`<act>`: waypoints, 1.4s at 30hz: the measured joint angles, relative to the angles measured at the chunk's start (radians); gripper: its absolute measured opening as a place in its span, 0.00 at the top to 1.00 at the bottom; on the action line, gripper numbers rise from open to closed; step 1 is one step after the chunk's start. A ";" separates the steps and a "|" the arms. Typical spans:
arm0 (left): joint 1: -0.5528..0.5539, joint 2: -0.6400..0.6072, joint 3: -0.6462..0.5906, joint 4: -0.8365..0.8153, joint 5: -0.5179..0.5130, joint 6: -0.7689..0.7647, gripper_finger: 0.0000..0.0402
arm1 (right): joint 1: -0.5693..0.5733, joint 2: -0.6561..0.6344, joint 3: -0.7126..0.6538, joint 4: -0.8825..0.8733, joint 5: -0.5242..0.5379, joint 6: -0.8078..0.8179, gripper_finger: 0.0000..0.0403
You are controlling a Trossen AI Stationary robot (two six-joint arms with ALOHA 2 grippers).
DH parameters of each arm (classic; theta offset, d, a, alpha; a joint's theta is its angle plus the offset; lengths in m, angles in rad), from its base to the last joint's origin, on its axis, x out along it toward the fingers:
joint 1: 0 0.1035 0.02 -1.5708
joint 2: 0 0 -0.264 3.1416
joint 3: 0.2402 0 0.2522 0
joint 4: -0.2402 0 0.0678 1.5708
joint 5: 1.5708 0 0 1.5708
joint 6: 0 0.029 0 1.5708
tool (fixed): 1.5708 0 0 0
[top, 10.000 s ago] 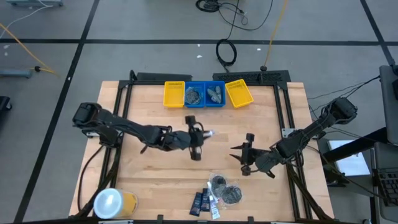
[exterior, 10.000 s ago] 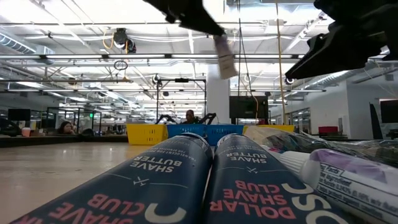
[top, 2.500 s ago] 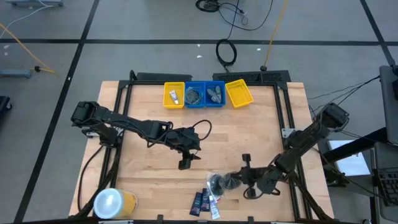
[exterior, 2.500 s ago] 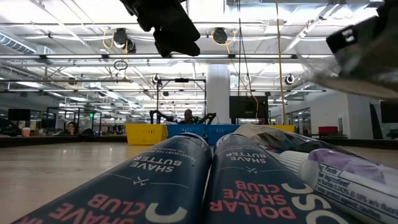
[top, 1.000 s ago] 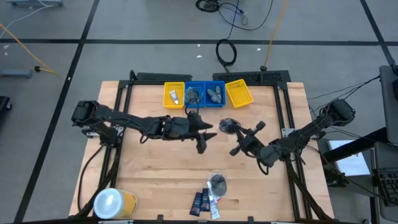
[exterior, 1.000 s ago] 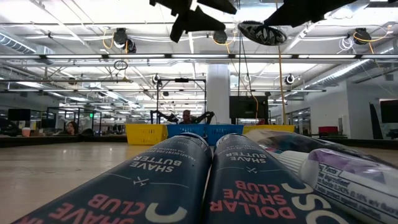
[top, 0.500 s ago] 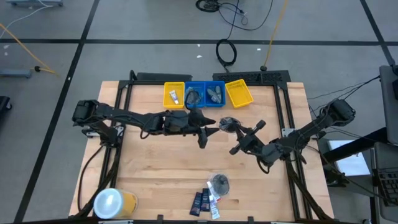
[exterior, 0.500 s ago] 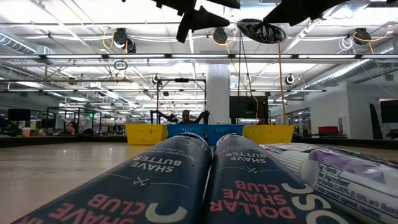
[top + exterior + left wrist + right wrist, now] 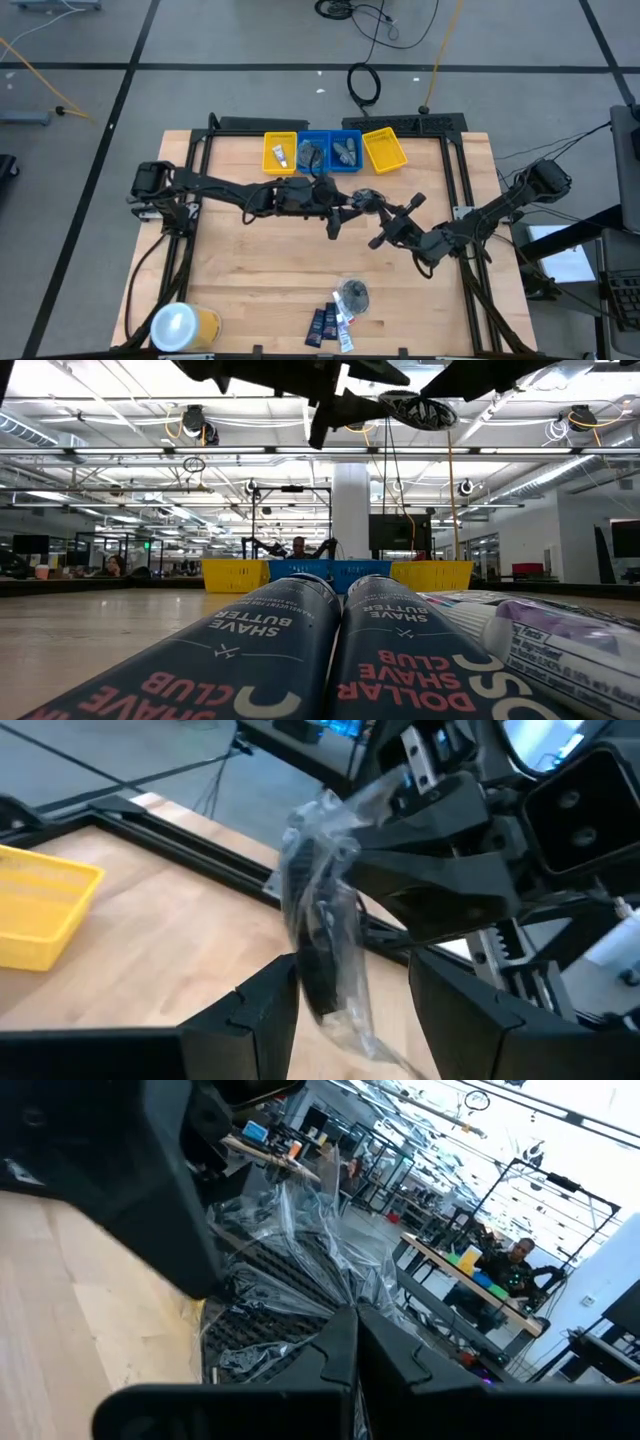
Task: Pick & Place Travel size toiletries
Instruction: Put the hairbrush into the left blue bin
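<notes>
Left wrist view: my right gripper [image 9: 368, 205] jaws clench the clear crinkled pouch of dark round contents [image 9: 325, 935] aloft, presenting it between my left gripper [image 9: 345, 995] jaws, parted to receive it.

Robot arms: we count two dark six-joint arms, left [image 9: 215, 188] and right [image 9: 480, 222].
Trays: two yellow plastic trays [image 9: 280, 152], [image 9: 385, 149]; two blue plastic trays [image 9: 312, 152], [image 9: 346, 152].
Clear pouches with dark grey round contents: we see three: one held in the air [image 9: 366, 201], one on the table [image 9: 352, 295], one in the left blue tray.
Navy flat packets: two [image 9: 320, 325].
Small white tubes: two, on the table [image 9: 342, 328] and in a yellow tray [image 9: 281, 156].
White-topped yellow round container: one [image 9: 181, 327].
</notes>
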 joint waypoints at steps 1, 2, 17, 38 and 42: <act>0.004 0.003 0.000 0.006 0.007 -0.001 0.54 | 0.000 0.000 0.000 0.000 0.000 -0.001 1.00; 0.007 0.006 0.000 0.018 0.008 -0.001 0.54 | 0.000 0.000 0.000 0.000 0.000 0.000 1.00; 0.009 0.007 0.000 -0.015 0.004 0.072 0.95 | 0.001 0.000 0.000 -0.015 -0.085 0.007 1.00; 0.009 0.004 0.000 -0.136 -0.070 0.113 0.98 | 0.023 0.000 0.000 -0.023 0.012 -0.048 0.60; 0.028 -0.014 0.000 -0.191 -0.105 0.114 0.98 | 0.037 0.000 0.000 -0.022 0.052 -0.047 0.58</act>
